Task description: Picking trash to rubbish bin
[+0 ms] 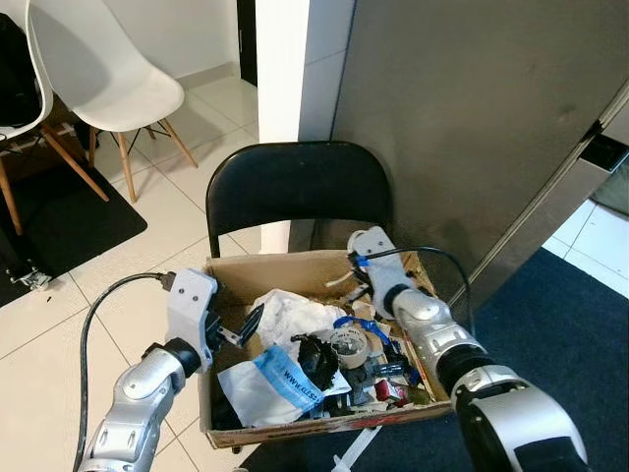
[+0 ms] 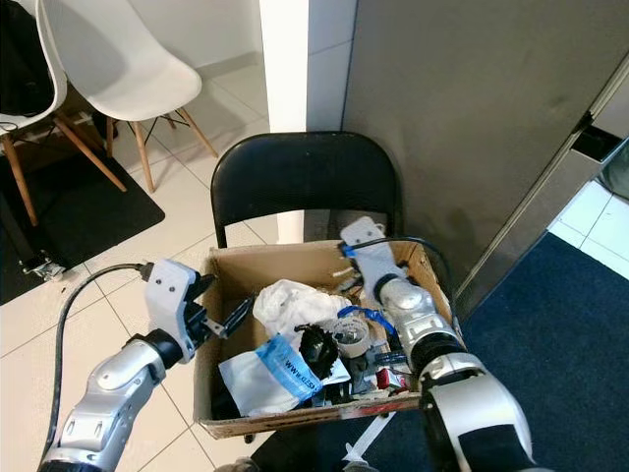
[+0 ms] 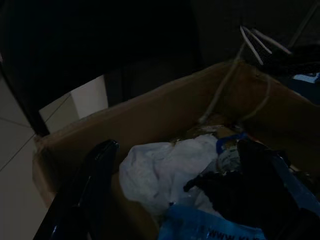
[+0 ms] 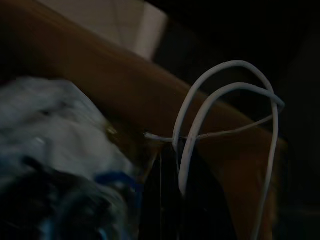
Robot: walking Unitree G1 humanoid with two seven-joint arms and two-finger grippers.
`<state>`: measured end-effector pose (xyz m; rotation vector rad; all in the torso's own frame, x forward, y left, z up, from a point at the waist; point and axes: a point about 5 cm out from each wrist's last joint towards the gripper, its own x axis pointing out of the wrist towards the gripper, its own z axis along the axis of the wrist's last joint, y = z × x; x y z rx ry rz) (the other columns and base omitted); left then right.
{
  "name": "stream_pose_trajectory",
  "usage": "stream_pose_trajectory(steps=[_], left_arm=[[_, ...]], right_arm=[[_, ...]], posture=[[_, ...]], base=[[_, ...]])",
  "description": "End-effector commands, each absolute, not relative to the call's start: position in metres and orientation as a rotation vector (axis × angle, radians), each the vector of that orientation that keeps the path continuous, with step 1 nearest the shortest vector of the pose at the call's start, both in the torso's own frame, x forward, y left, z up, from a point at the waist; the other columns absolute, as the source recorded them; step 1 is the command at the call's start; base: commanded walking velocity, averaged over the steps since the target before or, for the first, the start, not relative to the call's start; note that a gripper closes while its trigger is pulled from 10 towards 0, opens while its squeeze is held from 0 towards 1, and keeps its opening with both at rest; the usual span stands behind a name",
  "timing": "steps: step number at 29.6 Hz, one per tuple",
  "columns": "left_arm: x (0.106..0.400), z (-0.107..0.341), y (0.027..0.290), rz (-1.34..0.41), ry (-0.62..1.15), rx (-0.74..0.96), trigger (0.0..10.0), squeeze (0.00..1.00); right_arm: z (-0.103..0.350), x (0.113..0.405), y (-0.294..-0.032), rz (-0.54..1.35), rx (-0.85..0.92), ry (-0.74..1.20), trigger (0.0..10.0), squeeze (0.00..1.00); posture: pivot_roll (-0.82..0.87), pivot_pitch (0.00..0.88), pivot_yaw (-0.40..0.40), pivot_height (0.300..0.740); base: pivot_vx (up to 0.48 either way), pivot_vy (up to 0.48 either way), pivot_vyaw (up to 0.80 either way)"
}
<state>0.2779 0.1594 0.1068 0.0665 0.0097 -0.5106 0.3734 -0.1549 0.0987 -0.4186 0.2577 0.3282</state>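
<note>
**Snag Risk: Looped Cable Over the Box**

We hold the right gripper (image 2: 346,278) over the back of the cardboard box (image 2: 295,261), its fingers clamped on a looped white cable (image 4: 220,107). The left gripper (image 1: 246,324) hovers with fingers parted near the crumpled white bag (image 1: 295,313) at the box's left side. We judge the loops may catch the box wall or trail outside on release. The box rests on a black chair (image 1: 295,182).

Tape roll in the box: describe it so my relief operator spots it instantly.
Find the black folding chair and the cardboard box on its seat. The tape roll lies right of centre, beside the white-and-blue bag; it's the only pale ring with a hole.
</note>
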Motion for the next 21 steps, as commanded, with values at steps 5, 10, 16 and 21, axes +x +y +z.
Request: stream_pose_trajectory(steps=[5, 10, 16, 21], left_arm=[[0.273, 0.106, 0.162, -0.51, 0.021, 0.056, 10.0, 0.0], [0.274, 0.106, 0.162, -0.503, 0.017, 0.034, 10.0, 0.0], [0.274, 0.108, 0.159, -0.52, 0.014, 0.009, 10.0, 0.0], [0.273, 0.109, 0.16, -0.531, 0.015, 0.005, 10.0, 0.0]], right_arm=[[0.083, 0.365, -0.176, 0.32, -0.346, 0.397, 10.0, 0.0], [0.072, 0.357, -0.185, 0.351, -0.271, 0.475, 10.0, 0.0], [0.062, 0.348, -0.19, 0.418, -0.219, 0.562, 10.0, 0.0], [0.061, 0.346, -0.189, 0.448, -0.153, 0.584, 10.0, 0.0]], posture=[[0.06, 0.204, -0.059, 0.74], [0.05, 0.201, -0.056, 0.74], [0.05, 0.195, -0.051, 0.74], [0.05, 0.193, -0.052, 0.74]], base=[[0.0, 0.0, 0.0], [0.0, 0.0, 0.0], [0.0, 0.0, 0.0], [0.0, 0.0, 0.0]])
